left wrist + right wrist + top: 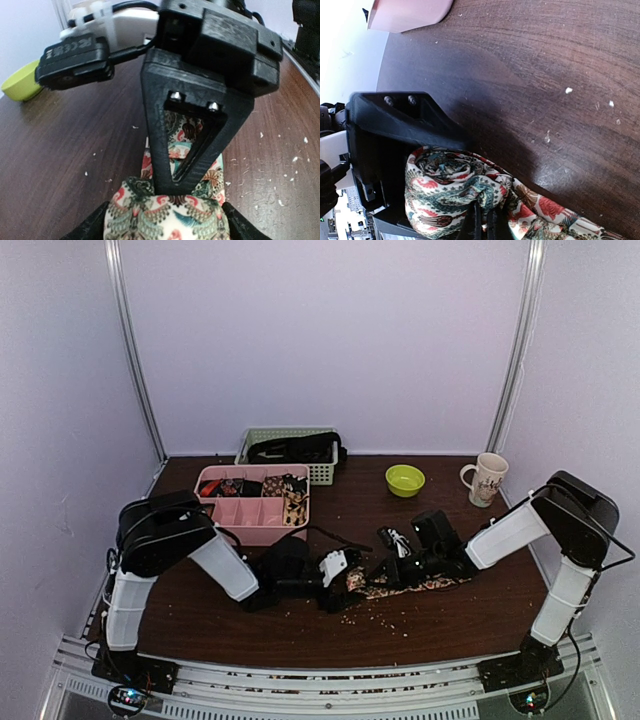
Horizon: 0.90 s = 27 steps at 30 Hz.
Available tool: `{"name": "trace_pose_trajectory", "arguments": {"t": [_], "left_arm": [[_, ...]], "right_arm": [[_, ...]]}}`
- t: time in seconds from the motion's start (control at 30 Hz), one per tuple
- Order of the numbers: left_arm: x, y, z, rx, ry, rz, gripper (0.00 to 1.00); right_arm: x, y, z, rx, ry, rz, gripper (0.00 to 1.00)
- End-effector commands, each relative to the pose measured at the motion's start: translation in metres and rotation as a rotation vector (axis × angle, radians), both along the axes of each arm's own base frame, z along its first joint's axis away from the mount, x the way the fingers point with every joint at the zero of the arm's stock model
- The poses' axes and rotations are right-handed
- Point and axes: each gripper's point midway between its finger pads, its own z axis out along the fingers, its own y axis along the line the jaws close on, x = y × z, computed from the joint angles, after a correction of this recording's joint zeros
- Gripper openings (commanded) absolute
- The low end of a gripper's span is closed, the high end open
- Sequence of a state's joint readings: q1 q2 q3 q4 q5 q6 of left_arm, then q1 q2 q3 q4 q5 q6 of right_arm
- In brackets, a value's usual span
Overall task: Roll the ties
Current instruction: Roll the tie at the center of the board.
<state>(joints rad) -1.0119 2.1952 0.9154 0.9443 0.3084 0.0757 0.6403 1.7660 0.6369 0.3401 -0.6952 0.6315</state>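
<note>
Faintly, lettering on a black housing (75, 60) at upper left is unreadable; left hand (167, 227) grips the rolled tie (450, 185), right hand (481, 221) pinches it narrowly; bench (545, 75) wood spreads upper right.

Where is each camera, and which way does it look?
Top external: above and behind, looking down on the table; both arms show.
Left wrist: on the left arm, facing the tie in its own jaws.
Right wrist: on the right arm, close over the tie, own jaws at bottom.
Shared: all see the tie; each wrist sees the other's jaws.
</note>
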Motion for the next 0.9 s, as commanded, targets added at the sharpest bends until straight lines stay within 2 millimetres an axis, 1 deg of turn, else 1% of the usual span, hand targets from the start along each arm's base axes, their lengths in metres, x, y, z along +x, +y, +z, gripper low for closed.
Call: {"name": "trace_pose_trajectory", "arguments": {"t": [0.0, 0.1, 0.17, 0.23, 0.3, 0.33, 0.37, 0.47, 0.53, 0.6, 0.67, 0.73, 0.8, 0.87], "left_arm": [[-0.001, -0.01, 0.001, -0.013, -0.013, -0.044, 0.63], [-0.007, 0.004, -0.007, 0.019, 0.011, -0.046, 0.48], [-0.012, 0.019, -0.014, 0.048, 0.031, -0.043, 0.4], [-0.017, 0.036, -0.019, 0.073, 0.053, -0.04, 0.33], [-0.021, 0.051, -0.025, 0.108, 0.072, -0.035, 0.32], [-0.023, 0.057, -0.03, 0.135, 0.083, -0.034, 0.32], [-0.026, 0.063, -0.034, 0.159, 0.092, -0.037, 0.32], [-0.031, 0.072, -0.04, 0.205, 0.115, -0.035, 0.33], [-0.032, 0.074, -0.043, 0.223, 0.133, -0.026, 0.34], [-0.031, 0.075, -0.047, 0.237, 0.144, -0.014, 0.35], [-0.03, 0.076, -0.048, 0.237, 0.149, -0.004, 0.35], [-0.03, 0.076, -0.049, 0.243, 0.157, -0.001, 0.36], [-0.029, 0.076, -0.049, 0.243, 0.16, 0.001, 0.36], [-0.029, 0.076, -0.049, 0.246, 0.162, 0.003, 0.36]], "right_arm": [[-0.025, -0.027, -0.052, -0.184, 0.125, -0.047, 0.0], [-0.026, -0.016, -0.043, -0.147, 0.12, -0.039, 0.0], [-0.026, -0.008, -0.033, -0.107, 0.112, -0.033, 0.01], [-0.027, 0.003, -0.018, -0.058, 0.095, -0.016, 0.1], [-0.023, 0.01, 0.003, 0.002, 0.063, -0.016, 0.2], [-0.021, 0.013, 0.015, 0.029, 0.044, -0.016, 0.29], [-0.018, 0.016, 0.026, 0.051, 0.026, -0.017, 0.36], [-0.016, 0.028, 0.052, 0.086, -0.013, -0.006, 0.47], [-0.018, 0.039, 0.06, 0.094, -0.014, 0.01, 0.54], [-0.02, 0.048, 0.058, 0.081, 0.004, 0.026, 0.59], [-0.021, 0.056, 0.052, 0.067, 0.022, 0.038, 0.6], [-0.022, 0.064, 0.049, 0.074, 0.034, 0.046, 0.57], [-0.024, 0.071, 0.046, 0.067, 0.046, 0.058, 0.5], [-0.027, 0.077, 0.039, 0.034, 0.049, 0.077, 0.47]]}}
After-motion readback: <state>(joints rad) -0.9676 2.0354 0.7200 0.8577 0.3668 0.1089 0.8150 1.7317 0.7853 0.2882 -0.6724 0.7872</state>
